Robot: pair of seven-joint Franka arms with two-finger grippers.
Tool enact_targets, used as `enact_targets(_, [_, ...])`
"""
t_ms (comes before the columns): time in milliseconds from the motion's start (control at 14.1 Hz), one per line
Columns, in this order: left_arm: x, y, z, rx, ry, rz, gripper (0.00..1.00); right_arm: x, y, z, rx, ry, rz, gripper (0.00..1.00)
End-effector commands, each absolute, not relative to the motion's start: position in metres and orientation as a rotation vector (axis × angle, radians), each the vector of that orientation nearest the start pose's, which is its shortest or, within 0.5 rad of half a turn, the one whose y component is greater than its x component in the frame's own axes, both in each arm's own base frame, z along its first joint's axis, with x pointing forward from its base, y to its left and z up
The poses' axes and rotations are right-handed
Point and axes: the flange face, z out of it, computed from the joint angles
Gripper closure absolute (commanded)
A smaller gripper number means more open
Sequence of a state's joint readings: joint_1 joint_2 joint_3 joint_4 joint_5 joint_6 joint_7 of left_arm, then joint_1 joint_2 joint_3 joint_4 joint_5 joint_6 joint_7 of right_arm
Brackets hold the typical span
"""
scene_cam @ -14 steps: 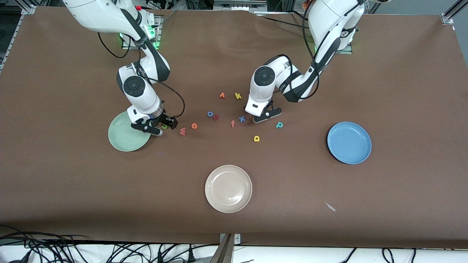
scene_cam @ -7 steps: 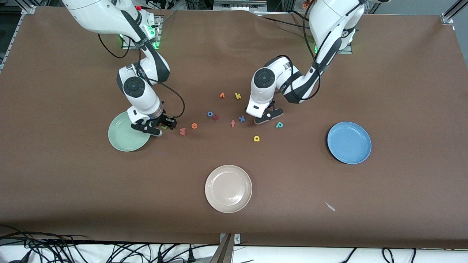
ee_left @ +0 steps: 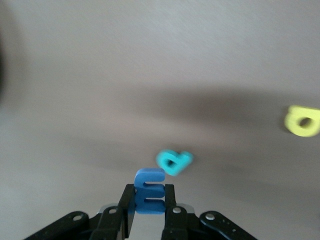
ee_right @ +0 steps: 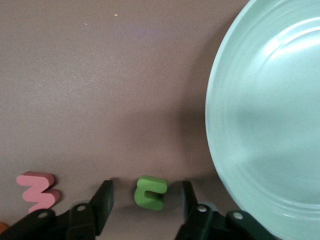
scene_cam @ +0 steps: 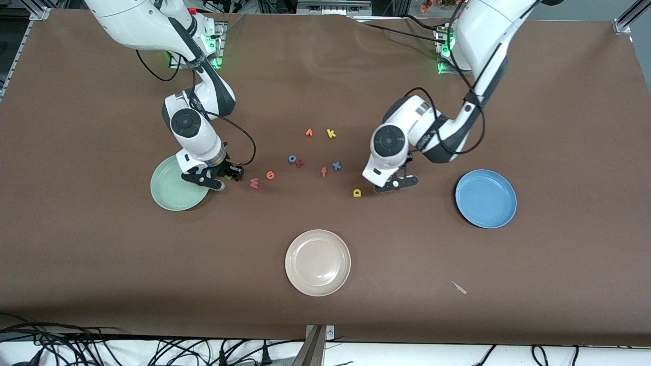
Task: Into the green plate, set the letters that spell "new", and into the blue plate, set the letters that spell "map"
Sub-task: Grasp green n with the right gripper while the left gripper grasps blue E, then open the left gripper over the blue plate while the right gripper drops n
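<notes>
The beige-white plate (scene_cam: 318,262) lies nearest the front camera and holds nothing. Farther from the camera than it, the blue plate (scene_cam: 485,198) sits toward the left arm's end of the table and the green plate (scene_cam: 175,184) toward the right arm's end; both are bare inside.

Farther from the camera than the beige-white plate, the yellow a (scene_cam: 357,192) lies on the table, with the left gripper (scene_cam: 395,184) just beside it, its fingers clamped on the blue m (ee_left: 149,191). The left wrist view shows that m pinched between the pads and the teal-green p (ee_left: 173,161) on the table under it; the front view shows neither letter, as the arm covers them.

The right gripper (scene_cam: 220,179) is at the green plate's rim. The right wrist view shows its fingers parted, straddling the olive-green n (ee_right: 150,191) without touching it, the n lying on the table just beside the plate; in the front view the n is partly hidden. Next to it lie the salmon-red w (scene_cam: 254,183) and the orange e (scene_cam: 270,175).
</notes>
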State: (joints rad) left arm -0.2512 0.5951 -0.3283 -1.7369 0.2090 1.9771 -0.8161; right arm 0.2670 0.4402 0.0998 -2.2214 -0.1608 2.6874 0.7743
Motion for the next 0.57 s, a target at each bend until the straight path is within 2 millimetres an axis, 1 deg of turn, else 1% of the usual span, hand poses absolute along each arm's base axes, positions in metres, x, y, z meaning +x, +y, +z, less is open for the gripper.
enact_targets(0, [0.568,-0.272,0.243,-2.903,-0.046,0.429,0.98,0.512,0.204,0.175,-3.121,0.429,-0.083,0.57])
enact_targets(142, [0.583,-0.231,0.244,-2.907,0.093,0.488,0.98,0.513,0.204,0.177,-3.119,0.426,-0.09,0.75])
enact_targets(283, [0.6,-0.181,0.245,-2.929,0.253,0.536,0.97,0.513,0.204,0.179,-3.118,0.429,-0.092,0.89])
enact_targets(354, [0.607,-0.156,0.251,-2.943,0.326,0.542,0.97,0.514,0.204,0.181,-3.117,0.424,-0.099,0.93])
enact_targets(425, [0.612,-0.133,0.251,-2.952,0.399,0.561,0.96,0.515,0.204,0.186,-3.118,0.415,-0.106,0.93])
enact_targets(496, [0.616,-0.114,0.25,-2.95,0.481,0.57,0.96,0.517,0.205,0.197,-3.117,0.399,-0.126,0.93])
